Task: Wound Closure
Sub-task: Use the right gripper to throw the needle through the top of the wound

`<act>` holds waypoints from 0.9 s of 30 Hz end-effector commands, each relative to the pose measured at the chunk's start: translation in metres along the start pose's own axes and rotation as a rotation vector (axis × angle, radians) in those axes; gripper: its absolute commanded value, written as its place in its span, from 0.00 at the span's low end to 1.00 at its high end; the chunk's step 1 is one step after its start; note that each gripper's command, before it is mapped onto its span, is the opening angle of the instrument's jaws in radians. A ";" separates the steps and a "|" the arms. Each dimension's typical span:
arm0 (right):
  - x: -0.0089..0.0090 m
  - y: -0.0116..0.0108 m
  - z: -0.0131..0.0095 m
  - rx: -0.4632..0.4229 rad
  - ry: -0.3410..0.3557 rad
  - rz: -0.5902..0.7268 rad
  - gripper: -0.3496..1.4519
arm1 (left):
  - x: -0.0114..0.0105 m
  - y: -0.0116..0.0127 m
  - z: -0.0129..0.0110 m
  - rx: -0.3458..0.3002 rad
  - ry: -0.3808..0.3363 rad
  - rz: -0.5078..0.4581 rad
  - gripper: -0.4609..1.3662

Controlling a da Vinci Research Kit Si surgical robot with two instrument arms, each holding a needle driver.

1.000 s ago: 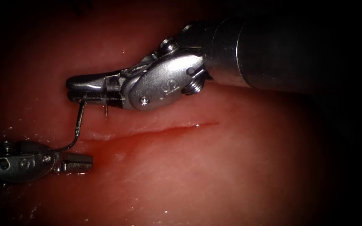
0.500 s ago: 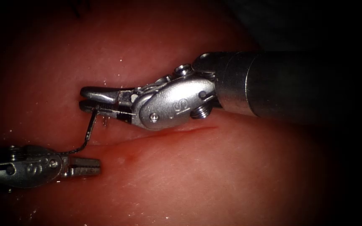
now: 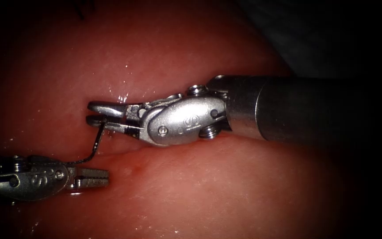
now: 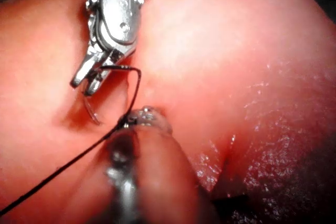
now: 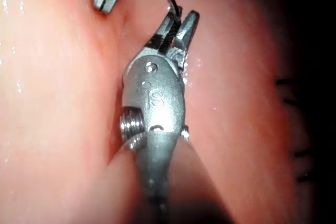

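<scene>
tissue [image 3: 226, 186] | r hand [image 3: 94, 114] clamps needle [image 3: 94, 144] | l hand [image 3: 100, 177] together, empty | "s" marks

Glistening tissue [image 3: 226, 186] with its cut [image 3: 129, 152]

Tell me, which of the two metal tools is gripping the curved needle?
The right tool, entering from the right: its jaws clamp the needle. The left tool holds nothing.

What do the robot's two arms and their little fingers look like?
Both are shiny silver metal. The right tool has a rounded silver head stamped with a curly S, small round screws, and two thin pointed fingers. Behind it runs a thick, dark, round tube with a silver collar. The left tool is similar, with an S mark, small screws and short ridged fingers.
</scene>
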 end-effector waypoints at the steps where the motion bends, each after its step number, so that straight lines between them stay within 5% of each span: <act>1: 0.0000 -0.0001 -0.0001 0.001 -0.002 0.018 0.00 | 0.0000 0.0000 0.0000 -0.002 0.000 -0.001 0.06; 5: 0.0000 0.0003 0.0000 0.001 -0.001 0.032 0.00 | 0.0000 0.0000 0.0002 -0.001 0.000 -0.001 0.06; 14: 0.0022 0.0057 0.0007 -0.064 0.024 0.078 0.00 | -0.0005 0.0008 0.0019 -0.020 0.001 0.013 0.06; 27: 0.0021 0.0108 0.0034 -0.120 0.015 0.313 0.00 | -0.0021 0.0007 0.0016 -0.041 -0.020 -0.005 0.06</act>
